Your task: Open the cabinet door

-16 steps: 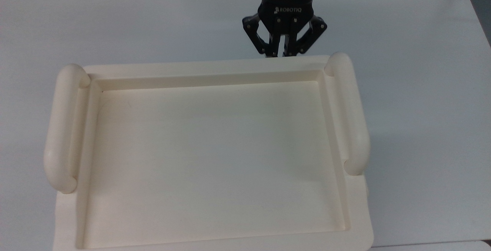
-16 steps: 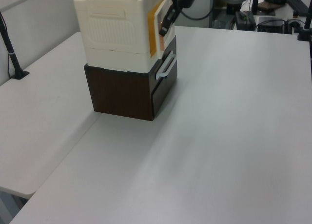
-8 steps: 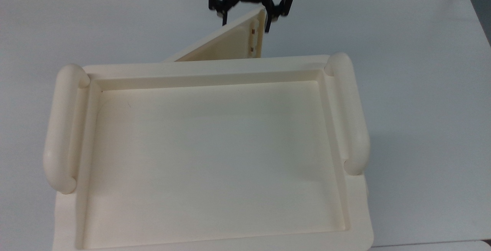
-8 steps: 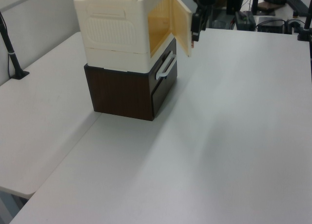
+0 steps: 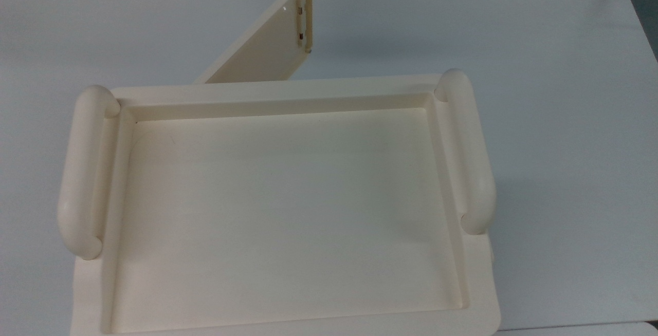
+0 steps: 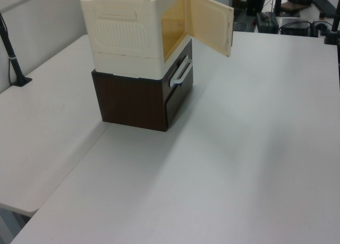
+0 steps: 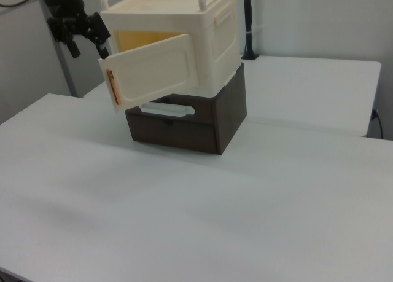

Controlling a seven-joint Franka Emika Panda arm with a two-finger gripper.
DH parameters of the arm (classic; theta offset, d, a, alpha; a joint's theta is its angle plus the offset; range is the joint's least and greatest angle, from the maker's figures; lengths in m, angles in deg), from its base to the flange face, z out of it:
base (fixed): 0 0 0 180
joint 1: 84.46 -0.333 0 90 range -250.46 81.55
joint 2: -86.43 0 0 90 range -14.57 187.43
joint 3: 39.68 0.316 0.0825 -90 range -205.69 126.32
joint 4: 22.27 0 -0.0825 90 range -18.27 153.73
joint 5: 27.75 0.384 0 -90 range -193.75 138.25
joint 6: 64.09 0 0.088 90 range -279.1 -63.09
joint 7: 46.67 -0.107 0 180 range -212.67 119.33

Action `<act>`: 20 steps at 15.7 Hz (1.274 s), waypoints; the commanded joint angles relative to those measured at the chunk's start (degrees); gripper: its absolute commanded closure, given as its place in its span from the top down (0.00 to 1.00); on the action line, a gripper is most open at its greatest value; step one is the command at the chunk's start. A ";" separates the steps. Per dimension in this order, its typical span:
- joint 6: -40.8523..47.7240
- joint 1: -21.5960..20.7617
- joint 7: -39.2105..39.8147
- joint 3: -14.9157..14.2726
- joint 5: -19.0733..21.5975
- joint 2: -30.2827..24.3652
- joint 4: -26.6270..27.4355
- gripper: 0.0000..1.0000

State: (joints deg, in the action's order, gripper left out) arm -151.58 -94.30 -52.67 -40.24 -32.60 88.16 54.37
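Note:
The cream cabinet (image 5: 277,92) (image 6: 127,36) (image 7: 215,30) sits on top of a dark drawer unit. Its cabinet door (image 5: 267,48) (image 6: 210,23) (image 7: 153,73) stands swung wide open, hinged on the top view's left, and the yellowish inside shows. The slim bar handle (image 5: 307,15) and two coppery fasteners (image 5: 299,22) lie at the door's free edge. In the right view my black gripper (image 7: 89,45) hangs open at the upper left, just beyond that free edge. It touches nothing.
Beneath the cabinet is a dark brown drawer unit (image 6: 133,100) (image 7: 184,125) with a white handle (image 6: 181,74) (image 7: 167,110). Both stand on a white table (image 6: 239,148). A black pole (image 6: 13,58) rises at the left view's left. Wide bare tabletop stretches in front of the door.
The door went from ajar to half open to wide open. My gripper was shut on the handle, then opened, let go and drew back out of the top view.

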 commanded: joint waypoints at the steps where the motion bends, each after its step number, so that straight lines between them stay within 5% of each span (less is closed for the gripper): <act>1: -2.94 0.08 0.90 -0.23 3.26 1.00 -2.55 1.00; 6: -11.38 -0.27 0.11 0.03 6.52 2.14 -1.15 1.00; 20: -4.80 5.97 6.08 -0.23 3.71 3.99 3.25 1.00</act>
State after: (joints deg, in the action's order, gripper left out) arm -158.29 -88.25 -47.86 -40.36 -27.95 92.60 56.27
